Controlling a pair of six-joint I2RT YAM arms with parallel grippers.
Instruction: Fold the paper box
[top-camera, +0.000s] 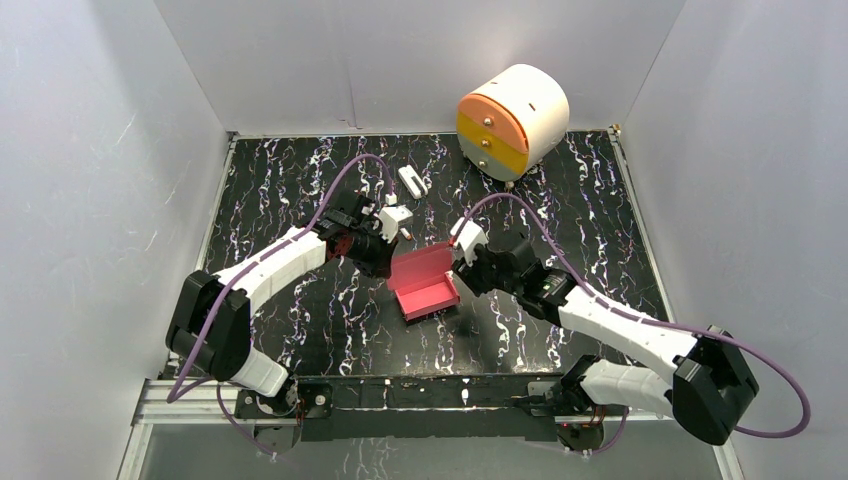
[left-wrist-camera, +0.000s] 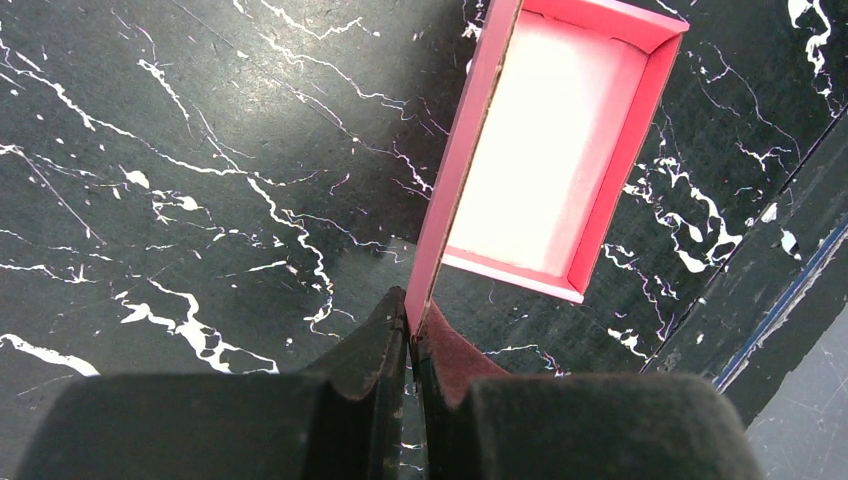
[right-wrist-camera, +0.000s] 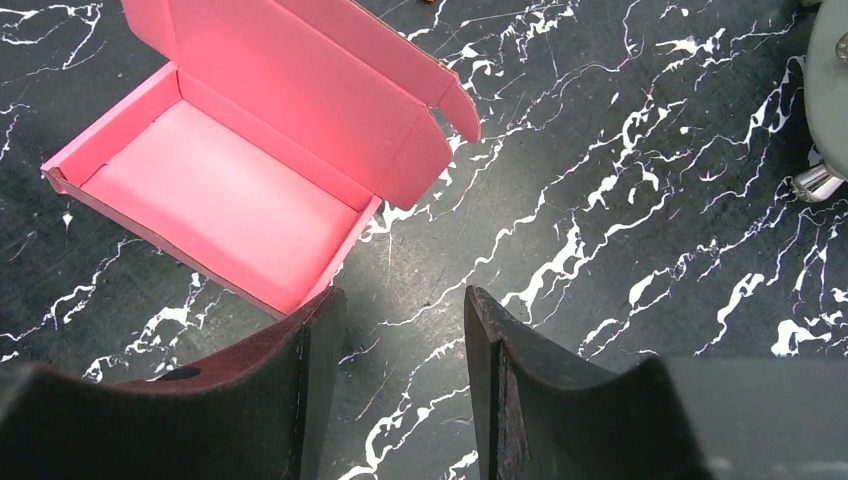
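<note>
The paper box (top-camera: 428, 295) is a pink-red open tray in the middle of the table, its lid (top-camera: 420, 263) standing up along the far side. My left gripper (top-camera: 388, 260) is at the lid's left end. In the left wrist view the gripper (left-wrist-camera: 412, 312) is shut on the lid's thin edge (left-wrist-camera: 455, 170), with the tray (left-wrist-camera: 545, 150) beyond it. My right gripper (top-camera: 462, 262) is just right of the box. It stands open (right-wrist-camera: 405, 310) over bare table, and the box (right-wrist-camera: 220, 190) lies to the left of its left finger (right-wrist-camera: 310, 350).
A round white drawer unit (top-camera: 512, 120) with orange and yellow fronts stands at the back right, and its edge (right-wrist-camera: 830, 80) shows in the right wrist view. A small white object (top-camera: 411, 181) lies behind the left gripper. White walls enclose the black marbled table (top-camera: 300, 180).
</note>
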